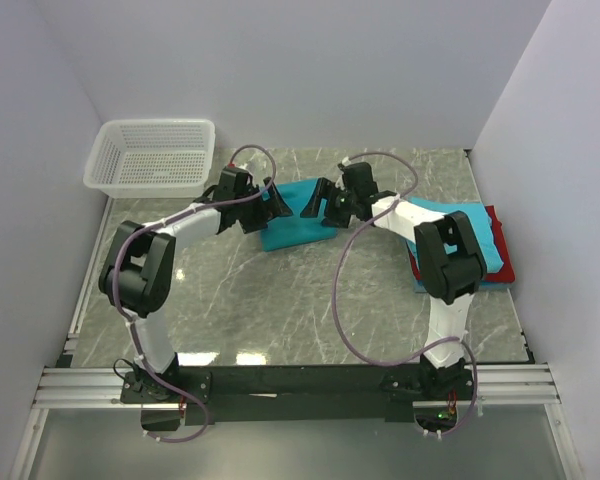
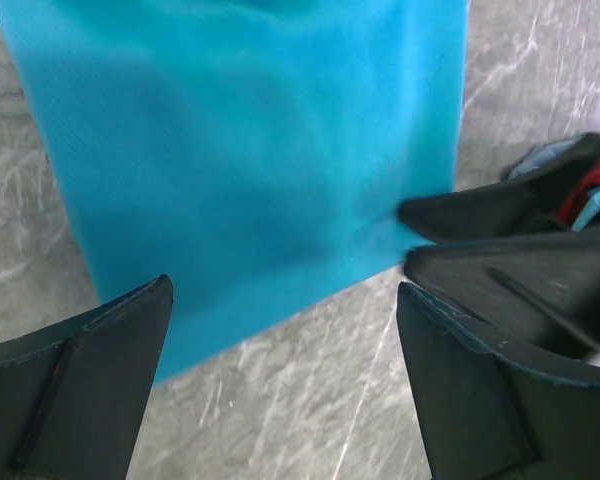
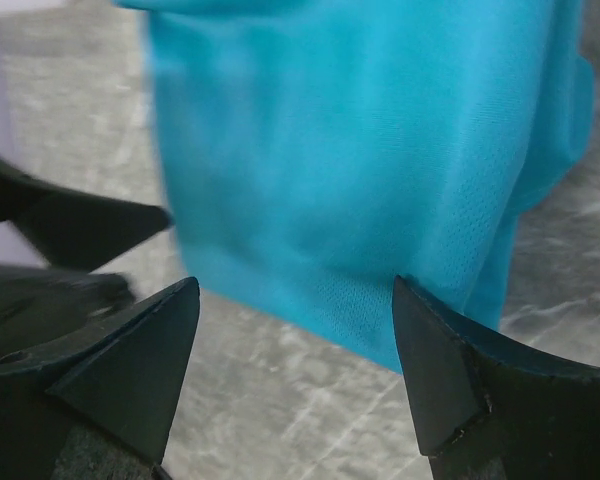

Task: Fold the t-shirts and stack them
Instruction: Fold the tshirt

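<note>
A teal t-shirt (image 1: 296,225), folded into a flat rectangle, lies on the marble table at centre back. My left gripper (image 1: 277,204) is open and empty over its left part. My right gripper (image 1: 314,203) is open and empty over its right part, facing the left one. In the left wrist view the shirt (image 2: 250,150) fills the top, with its edge between my open fingers (image 2: 90,380). In the right wrist view the shirt (image 3: 360,160) reaches my right finger (image 3: 460,380). A stack of folded shirts (image 1: 487,240), teal over red over blue, lies at the right, partly hidden by the right arm.
A white plastic mesh basket (image 1: 152,155) stands at the back left corner. White walls close in the left, back and right sides. The right gripper's dark fingers (image 2: 510,215) show in the left wrist view, and the left gripper's fingers (image 3: 70,225) in the right wrist view.
</note>
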`<action>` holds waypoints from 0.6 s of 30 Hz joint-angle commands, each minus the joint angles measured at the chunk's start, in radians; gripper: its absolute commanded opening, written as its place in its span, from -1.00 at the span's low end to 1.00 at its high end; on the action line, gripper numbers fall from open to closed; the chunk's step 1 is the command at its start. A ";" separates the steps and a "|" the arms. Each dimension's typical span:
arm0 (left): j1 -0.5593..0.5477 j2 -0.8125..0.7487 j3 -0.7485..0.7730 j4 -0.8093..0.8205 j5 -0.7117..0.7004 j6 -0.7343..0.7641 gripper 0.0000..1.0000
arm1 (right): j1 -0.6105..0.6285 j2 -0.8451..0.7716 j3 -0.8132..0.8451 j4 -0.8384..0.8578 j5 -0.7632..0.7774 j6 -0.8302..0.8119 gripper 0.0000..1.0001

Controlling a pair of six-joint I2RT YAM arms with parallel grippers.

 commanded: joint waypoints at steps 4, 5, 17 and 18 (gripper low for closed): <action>0.002 0.044 -0.044 0.133 0.037 -0.029 0.97 | -0.015 0.081 0.013 0.044 0.039 0.039 0.68; 0.002 0.055 -0.053 0.146 0.040 -0.030 0.97 | -0.018 0.096 0.005 0.050 0.042 0.044 0.68; 0.000 0.004 -0.009 0.039 -0.019 0.031 0.89 | -0.018 0.003 0.048 -0.067 0.131 -0.065 0.69; -0.004 -0.020 0.031 0.000 -0.052 0.054 0.90 | -0.016 -0.020 0.055 -0.078 0.141 -0.079 0.69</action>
